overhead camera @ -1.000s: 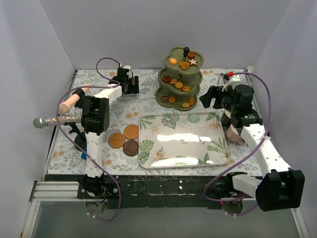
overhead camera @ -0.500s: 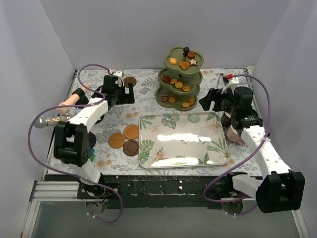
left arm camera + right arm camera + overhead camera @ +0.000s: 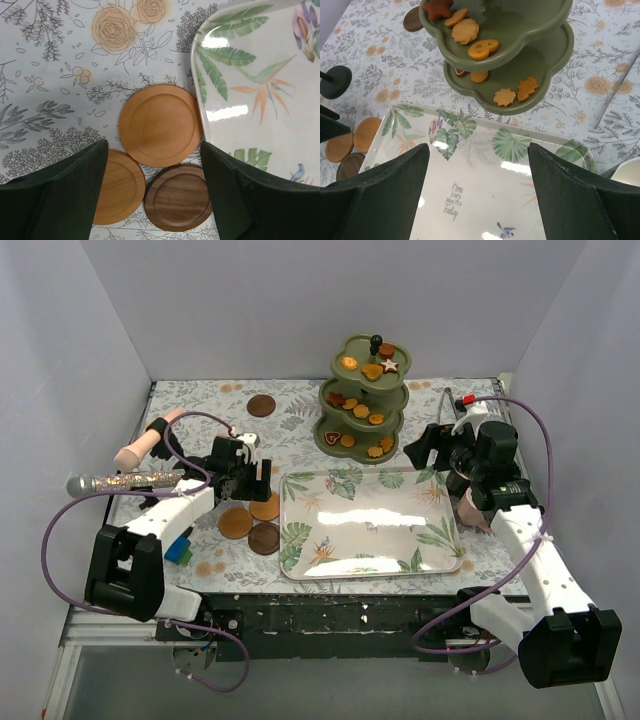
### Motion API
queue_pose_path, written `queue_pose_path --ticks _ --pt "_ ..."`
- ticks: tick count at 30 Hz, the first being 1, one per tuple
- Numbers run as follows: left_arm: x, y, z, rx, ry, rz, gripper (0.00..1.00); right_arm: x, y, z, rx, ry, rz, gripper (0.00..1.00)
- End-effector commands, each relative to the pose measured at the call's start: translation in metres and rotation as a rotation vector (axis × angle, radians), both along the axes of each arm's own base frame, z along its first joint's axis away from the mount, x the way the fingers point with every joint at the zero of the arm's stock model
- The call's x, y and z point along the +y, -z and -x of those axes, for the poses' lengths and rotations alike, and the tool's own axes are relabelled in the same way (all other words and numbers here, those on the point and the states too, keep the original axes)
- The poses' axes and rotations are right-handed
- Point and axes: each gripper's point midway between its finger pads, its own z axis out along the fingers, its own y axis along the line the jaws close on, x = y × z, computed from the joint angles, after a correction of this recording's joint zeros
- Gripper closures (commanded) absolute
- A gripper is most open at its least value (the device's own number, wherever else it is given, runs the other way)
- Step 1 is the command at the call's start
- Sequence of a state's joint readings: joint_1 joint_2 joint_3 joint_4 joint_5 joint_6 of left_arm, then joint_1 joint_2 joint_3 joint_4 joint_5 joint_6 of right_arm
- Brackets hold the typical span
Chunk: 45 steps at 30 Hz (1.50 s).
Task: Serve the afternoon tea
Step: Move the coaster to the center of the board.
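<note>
The olive-green three-tier stand (image 3: 365, 400) with biscuits (image 3: 362, 411) stands at the back centre. Three brown coasters (image 3: 264, 506) lie left of the leaf-print tray (image 3: 370, 540); a fourth dark coaster (image 3: 261, 405) lies at the back left. My left gripper (image 3: 250, 478) is open and empty just above the three coasters; the left wrist view shows a light coaster (image 3: 160, 125) between its fingers (image 3: 75, 185). My right gripper (image 3: 425, 448) is open and empty over the tray's far right corner, near the stand (image 3: 520, 30). A pink mug (image 3: 468, 508) is partly hidden by the right arm.
A glittery microphone (image 3: 115, 483) and a pink handle (image 3: 145, 445) lie at the left edge. Something blue (image 3: 180, 550) shows beside the left arm. A white mug rim (image 3: 627, 172) shows at the right edge of the right wrist view. Walls enclose the table.
My left gripper has left the dark coaster at the back left and moved toward me, now over the three coasters. My right gripper has shifted only slightly.
</note>
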State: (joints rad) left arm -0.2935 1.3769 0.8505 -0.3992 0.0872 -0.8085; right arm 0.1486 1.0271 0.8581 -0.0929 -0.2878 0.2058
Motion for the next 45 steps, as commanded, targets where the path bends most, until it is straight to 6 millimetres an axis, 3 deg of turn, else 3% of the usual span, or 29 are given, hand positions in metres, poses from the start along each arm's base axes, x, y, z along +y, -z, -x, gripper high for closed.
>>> queue_pose_path --ticks 1,11,17,23,25,28,39,45 --pt "-0.010 0.003 -0.004 0.002 0.054 -0.017 0.27 0.001 -0.003 0.009 -0.008 -0.009 -0.001 0.12" --pt "-0.020 0.030 0.010 0.061 0.095 -0.067 0.23 -0.001 -0.003 0.013 -0.006 -0.004 0.004 0.12" --pt "-0.008 0.041 0.012 0.082 0.051 -0.140 0.22 -0.001 -0.001 0.014 -0.001 -0.007 0.005 0.12" --pt "-0.002 0.045 0.017 0.104 0.016 -0.157 0.27 0.000 0.002 0.015 0.009 -0.011 0.004 0.12" --pt "-0.008 0.042 0.019 0.104 0.042 -0.121 0.30 0.000 0.002 0.015 0.010 -0.012 0.005 0.12" --pt "-0.018 0.039 0.021 0.096 0.080 -0.075 0.30 0.000 0.003 0.015 0.011 -0.012 0.006 0.12" --pt "-0.018 0.047 0.024 0.120 0.096 -0.124 0.22 0.000 0.003 0.016 0.014 -0.015 0.003 0.12" --pt "-0.013 0.058 0.024 0.137 0.093 -0.211 0.26 0.002 0.001 0.017 0.011 -0.021 0.001 0.12"
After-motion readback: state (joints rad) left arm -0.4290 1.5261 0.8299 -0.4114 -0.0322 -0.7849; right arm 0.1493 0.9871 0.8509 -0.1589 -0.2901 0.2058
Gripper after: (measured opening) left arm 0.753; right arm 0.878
